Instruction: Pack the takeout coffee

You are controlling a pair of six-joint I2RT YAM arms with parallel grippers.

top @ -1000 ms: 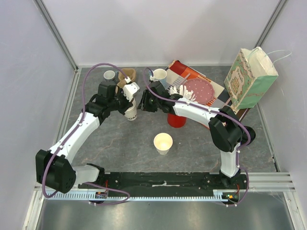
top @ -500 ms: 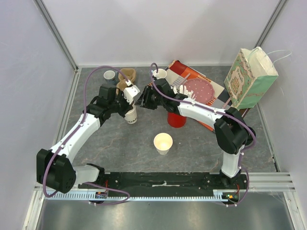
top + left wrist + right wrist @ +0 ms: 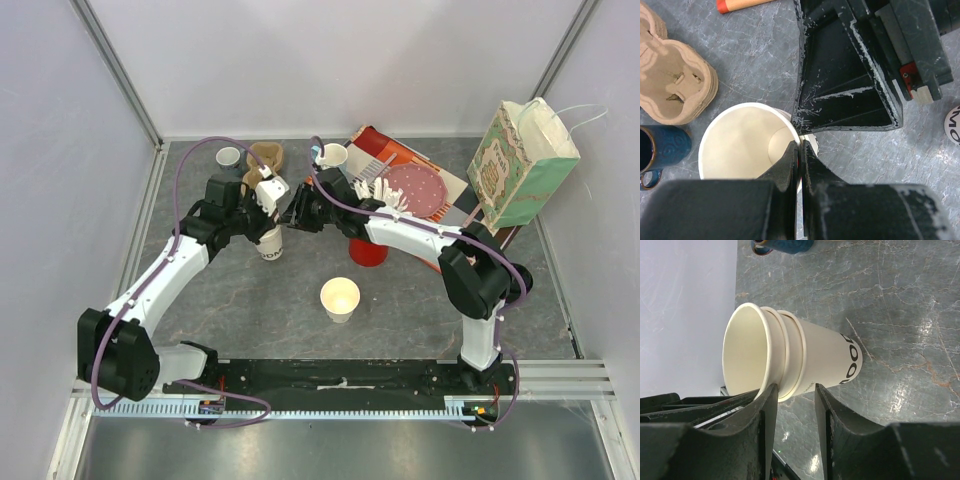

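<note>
A robotics lab cell, by the look of it: white panel walls in aluminium framing box in a grey stone-patterned surface, with a black mounting rail at its near edge.

White arm links, black joints, purple cables

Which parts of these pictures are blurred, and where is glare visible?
Left wrist view: the left hand is blurred toward the bottom edge, while the open cream-white paper cup is sharp. Right wrist view: bright glare lies on the grey marbled tabletop. Top external view: evenly lit and sharp.
</note>
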